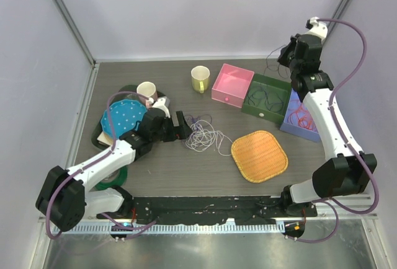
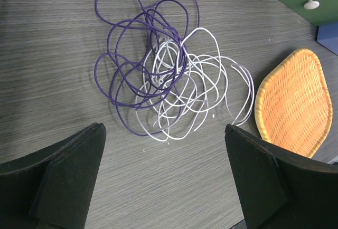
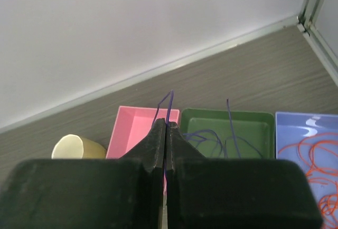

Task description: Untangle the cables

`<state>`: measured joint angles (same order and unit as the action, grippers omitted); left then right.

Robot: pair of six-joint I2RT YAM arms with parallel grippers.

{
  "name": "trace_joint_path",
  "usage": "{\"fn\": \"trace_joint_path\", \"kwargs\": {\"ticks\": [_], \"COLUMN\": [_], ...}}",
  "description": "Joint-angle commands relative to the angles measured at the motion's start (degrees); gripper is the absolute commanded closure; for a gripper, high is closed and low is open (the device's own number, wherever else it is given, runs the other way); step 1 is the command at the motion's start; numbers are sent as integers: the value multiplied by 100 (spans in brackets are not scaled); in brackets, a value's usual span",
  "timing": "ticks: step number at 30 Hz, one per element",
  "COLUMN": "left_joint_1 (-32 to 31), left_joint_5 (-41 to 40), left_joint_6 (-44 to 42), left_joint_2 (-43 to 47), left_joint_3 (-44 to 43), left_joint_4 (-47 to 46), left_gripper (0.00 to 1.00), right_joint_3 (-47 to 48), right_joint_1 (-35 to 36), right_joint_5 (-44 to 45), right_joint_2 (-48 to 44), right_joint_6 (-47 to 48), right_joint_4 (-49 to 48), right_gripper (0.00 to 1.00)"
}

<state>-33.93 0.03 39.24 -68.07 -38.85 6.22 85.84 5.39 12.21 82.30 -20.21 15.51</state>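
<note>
The left hand [image 2: 162, 129] is hovering released, fingers spread wide, just over the cables [image 2: 158, 76] lying on the surface [image 2: 47, 55] just left of the woven mat [image 2: 293, 102]. There a purple cable [image 2: 113, 44] is looping through a white cable [image 2: 211, 76]. They are looking light, limp and springy, likely slipping from a loose pinch, so taking an outer purple loop clear of the white seems best.

Beyond the mat three boxes are sitting in a row. The pink box [image 3: 132, 126] is appearing empty, the green box [image 3: 264, 119] is holding purple wire [image 3: 211, 136], and the blue box [image 3: 296, 129] is holding an orange-red cable [image 3: 311, 155]. Farthest beyond the mat and raised, the right hand [image 3: 165, 126] is clenching a thin purple strand [image 3: 168, 102].
</note>
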Motion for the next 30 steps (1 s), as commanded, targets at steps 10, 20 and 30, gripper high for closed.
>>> {"fn": "trace_joint_path", "kwargs": {"ticks": [10,20,30], "left_joint_1": [18,18,18], "left_joint_5": [-170,-109,330], "left_joint_6": [206,233,294], "left_joint_2": [338,207,-188], "left_joint_3": [317,361,282], "left_joint_4": [-235,-305,-595], "left_gripper": [0,0,0], "right_joint_3": [-1509,-1369,-2237], "right_joint_1": [-20,-20,831], "right_joint_5": [687,107,-2449], "right_joint_2": [567,806,-240], "right_joint_6": [-678,-625,631], "right_joint_4": [-1199,-901,-910], "right_gripper": [99,27,11]}}
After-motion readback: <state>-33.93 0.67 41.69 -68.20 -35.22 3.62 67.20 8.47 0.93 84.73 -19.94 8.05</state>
